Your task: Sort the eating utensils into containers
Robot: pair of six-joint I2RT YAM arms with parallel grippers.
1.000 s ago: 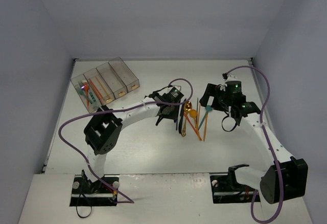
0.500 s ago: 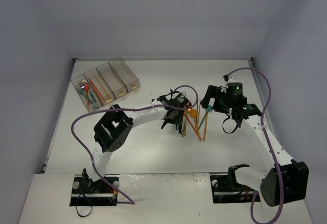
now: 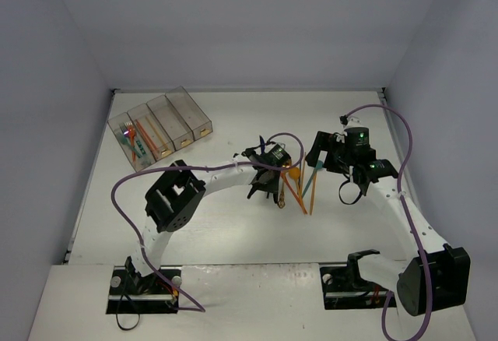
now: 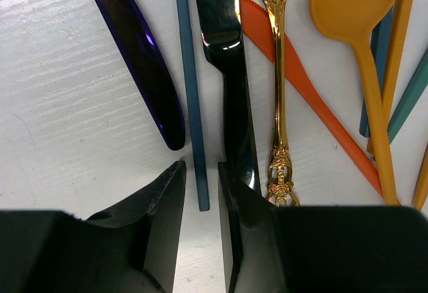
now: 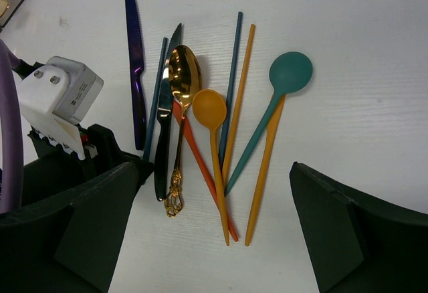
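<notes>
The blue handle (image 4: 194, 106) lies flat on the tabletop (image 3: 226, 236) at the left edge of the pile (image 5: 214, 119), well apart from the tray (image 3: 194, 119) at the far left. It is hemmed in: the black knife (image 4: 231, 72) runs just beside it on one side, and the purple knife (image 4: 137, 52) lies near it on the other. The left gripper (image 4: 202, 172) straddles the handle's near end. Its jaws are narrowed to a slot with a sliver of white showing on each side, so I'd say nothing is pinched yet. The trouble I'd watch for is the finger (image 4: 244, 226) on the knife side, which looks to sit against or over the black knife's end. A squeeze from there could trap both pieces, or skid the knife into the gold spoon (image 4: 277, 72) and stir the whole pile. The handle is also thin and flat to the surface, so the jaws may ride over it and meet on nothing. Gripped right at its tip, it would likely droop or swing on the way to the tray. The right gripper (image 5: 210, 192) hangs spread wide and empty above the same pile, close enough that a careless lift might clip it.
</notes>
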